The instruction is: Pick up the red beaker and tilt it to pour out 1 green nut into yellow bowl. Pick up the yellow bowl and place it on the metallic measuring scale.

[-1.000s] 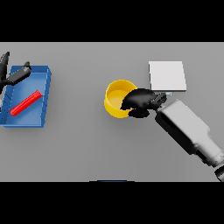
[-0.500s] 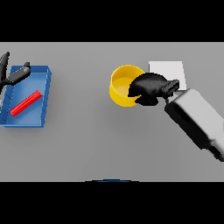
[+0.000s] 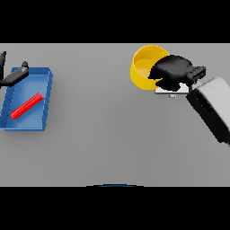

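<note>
At bench's far right, right hand [image 3: 173,72] had fingers curled round yellow bowl [image 3: 146,67] rim; scale [image 3: 173,91] lay just right, mostly beneath hand. Left hand [image 3: 13,76] idle, fingers relaxed.

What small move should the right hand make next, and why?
Probably shift the bowl a bit further right, over the scale, then lower it. The right hand grips the bowl's rim, but the bowl sits mostly left of the scale, which shows only as a pale edge under the hand.
</note>
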